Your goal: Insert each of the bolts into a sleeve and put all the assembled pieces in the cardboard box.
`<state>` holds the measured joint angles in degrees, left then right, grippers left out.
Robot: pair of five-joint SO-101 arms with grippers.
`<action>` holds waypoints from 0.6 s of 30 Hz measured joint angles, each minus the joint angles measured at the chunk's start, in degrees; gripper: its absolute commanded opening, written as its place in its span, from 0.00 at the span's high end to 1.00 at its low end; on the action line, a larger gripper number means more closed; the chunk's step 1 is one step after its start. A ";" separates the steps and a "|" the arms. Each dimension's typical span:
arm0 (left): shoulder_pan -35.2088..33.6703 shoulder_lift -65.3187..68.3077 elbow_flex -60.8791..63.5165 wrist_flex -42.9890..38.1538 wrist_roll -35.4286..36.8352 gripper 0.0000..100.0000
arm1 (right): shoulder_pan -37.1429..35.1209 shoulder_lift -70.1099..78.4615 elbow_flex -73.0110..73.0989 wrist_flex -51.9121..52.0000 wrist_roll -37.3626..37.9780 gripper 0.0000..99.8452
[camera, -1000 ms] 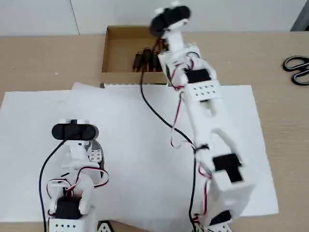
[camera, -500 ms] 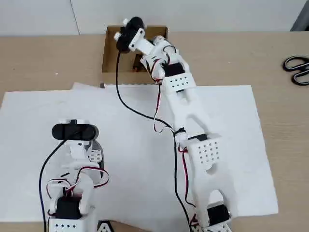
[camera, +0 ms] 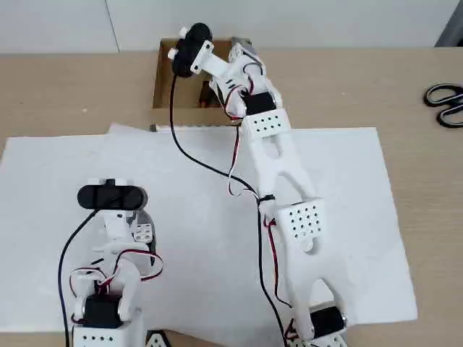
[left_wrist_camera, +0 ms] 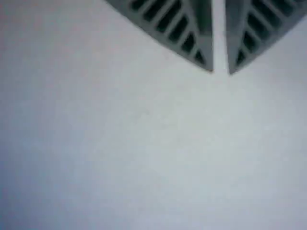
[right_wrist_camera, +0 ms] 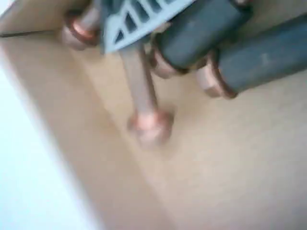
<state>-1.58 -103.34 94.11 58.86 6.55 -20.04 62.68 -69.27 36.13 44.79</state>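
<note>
Assembled pieces [camera: 207, 92], dark and packed together, sit in the cardboard box [camera: 158, 76] at the upper middle of the high view. They are mostly hidden under the wrist of my right arm [camera: 269, 148], which stretches from the lower right of the frame up into the box. From the little I can see, their long axes seem to run up-and-down in the frame. My left arm [camera: 116, 224] is folded at the lower left over the white paper sheet [camera: 58, 188], well apart from the box, so the right arm is plainly the nearer one. Scissors [camera: 445, 101] lie at the right edge on the desk [camera: 72, 87].

From the left wrist, the left gripper [left_wrist_camera: 219, 72] hangs over the paper, narrowed to a thin slit and holding nothing.

From the right wrist, the right gripper [right_wrist_camera: 136, 21] is down inside the box, right over the pieces. Two dark sleeves [right_wrist_camera: 206, 26] lie side by side and parallel, their copper-coloured collars turned toward the box wall that borders the paper. A slimmer bolt [right_wrist_camera: 140, 86] runs out from under the gripper at a clear angle to them, its copper head near that wall. I cannot tell whether this gripper is wide, narrow or gripping that bolt. I judge the next move turns on that relation: the shaft lies directly beneath the gripper and points lengthwise away from it.
</note>
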 measured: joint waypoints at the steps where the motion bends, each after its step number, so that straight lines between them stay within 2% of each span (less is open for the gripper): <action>1: 0.00 0.00 0.00 0.00 0.00 0.99 | 0.00 0.09 -1.05 0.70 -0.09 0.81; 4: 0.00 0.00 0.00 0.00 0.00 0.99 | 0.00 0.09 -6.59 5.63 -2.55 0.83; 9: 0.00 0.00 0.00 0.00 0.00 0.99 | 0.00 0.09 -17.67 17.14 -7.38 1.00; 18: 0.00 0.00 0.00 0.00 0.00 0.99 | 0.18 0.00 -24.70 31.03 -9.76 1.00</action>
<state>-1.58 -103.34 94.11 58.86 6.55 -19.87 62.68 -93.98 67.16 35.03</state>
